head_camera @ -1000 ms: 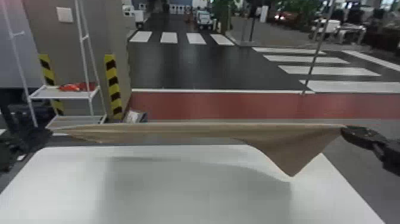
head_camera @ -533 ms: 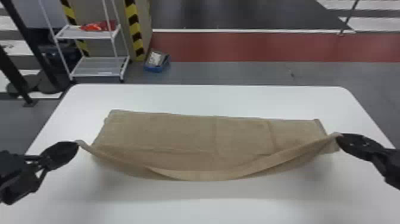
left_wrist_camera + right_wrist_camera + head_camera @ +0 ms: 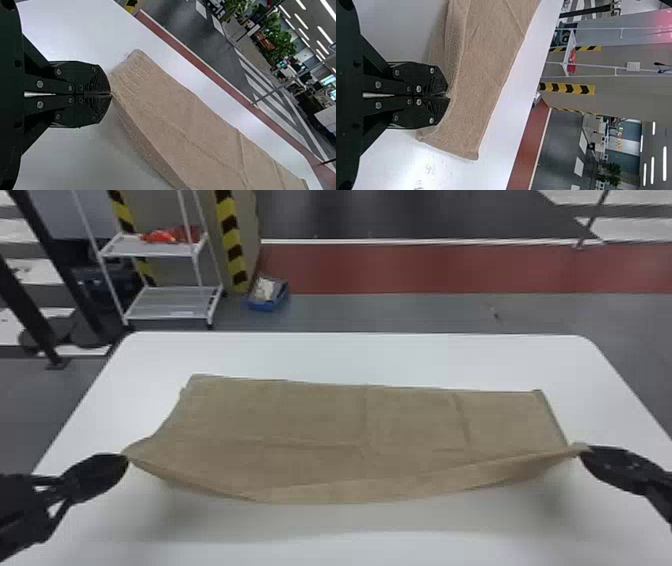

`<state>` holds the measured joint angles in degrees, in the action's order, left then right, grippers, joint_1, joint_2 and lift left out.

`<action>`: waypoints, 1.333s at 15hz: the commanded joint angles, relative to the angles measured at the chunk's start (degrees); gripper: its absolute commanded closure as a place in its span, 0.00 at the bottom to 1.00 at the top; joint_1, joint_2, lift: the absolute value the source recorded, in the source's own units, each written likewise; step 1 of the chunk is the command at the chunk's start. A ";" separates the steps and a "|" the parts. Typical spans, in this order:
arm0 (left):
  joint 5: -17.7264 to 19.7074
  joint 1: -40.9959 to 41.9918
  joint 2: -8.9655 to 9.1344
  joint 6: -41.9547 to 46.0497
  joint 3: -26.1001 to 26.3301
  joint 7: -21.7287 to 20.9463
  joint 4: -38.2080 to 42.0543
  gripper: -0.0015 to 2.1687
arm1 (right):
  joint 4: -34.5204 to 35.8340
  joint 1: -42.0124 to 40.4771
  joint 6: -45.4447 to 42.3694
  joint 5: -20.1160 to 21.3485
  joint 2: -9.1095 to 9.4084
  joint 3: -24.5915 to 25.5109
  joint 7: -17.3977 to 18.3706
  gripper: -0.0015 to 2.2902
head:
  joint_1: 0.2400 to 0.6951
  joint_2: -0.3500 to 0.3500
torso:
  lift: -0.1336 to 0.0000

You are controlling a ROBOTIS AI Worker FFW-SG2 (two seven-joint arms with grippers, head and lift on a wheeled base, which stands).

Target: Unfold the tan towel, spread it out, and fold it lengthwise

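Towel (image 3: pixel 320 415) lies partly on the counter (image 3: pixel 400 357) in head view, near edge raised; we're likely spreading it, and next must lower that edge. Left wrist: our left hand (image 3: pixel 111 94) pinches one corner. Right wrist: our right hand (image 3: pixel 448 95) pinches near another.

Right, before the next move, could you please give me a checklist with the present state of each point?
1. Left gripper shut on the towel: ok, at its near left corner.
2. Right gripper shut on the towel: ok, near its right end.
3. Far edge within the white table: ok.
4. Near edge taut between the grippers: not ok, it sags in the middle.
5. Towel smooth: not ok, creases cross it.
6. Layers underneath lined up: cannot tell, the top layer covers them.
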<state>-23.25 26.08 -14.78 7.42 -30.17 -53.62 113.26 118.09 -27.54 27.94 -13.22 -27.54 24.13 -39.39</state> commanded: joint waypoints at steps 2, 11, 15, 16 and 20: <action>-3.38 -7.36 -0.25 -9.84 0.72 -3.16 1.35 0.65 | -2.07 6.27 5.77 1.88 -0.14 -0.75 -0.07 0.55 | 1.00 0.51 | 0.08; -17.53 -33.73 -4.21 -27.77 18.74 -7.38 -15.44 0.65 | -10.24 20.07 16.14 11.64 0.91 -7.61 -3.68 0.55 | 1.00 0.49 | 0.08; -20.35 -43.31 -4.21 -27.94 23.40 -6.94 -27.83 0.65 | -12.35 24.20 18.95 13.40 1.00 -8.93 -4.47 0.55 | 1.00 0.48 | 0.08; -20.61 -45.33 -4.21 -27.94 23.84 -6.76 -30.55 0.65 | -13.23 25.17 19.13 13.57 1.00 -8.84 -4.56 0.55 | 1.00 0.48 | 0.08; -21.49 -48.93 -4.56 -27.59 24.63 -5.79 -36.18 0.65 | -16.04 27.45 19.31 14.01 0.91 -8.84 -4.56 0.55 | 1.00 0.47 | 0.08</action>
<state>-44.36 -21.81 -19.20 -20.23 -6.04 -59.63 78.73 102.90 -0.68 47.22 0.43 -26.57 15.46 -43.96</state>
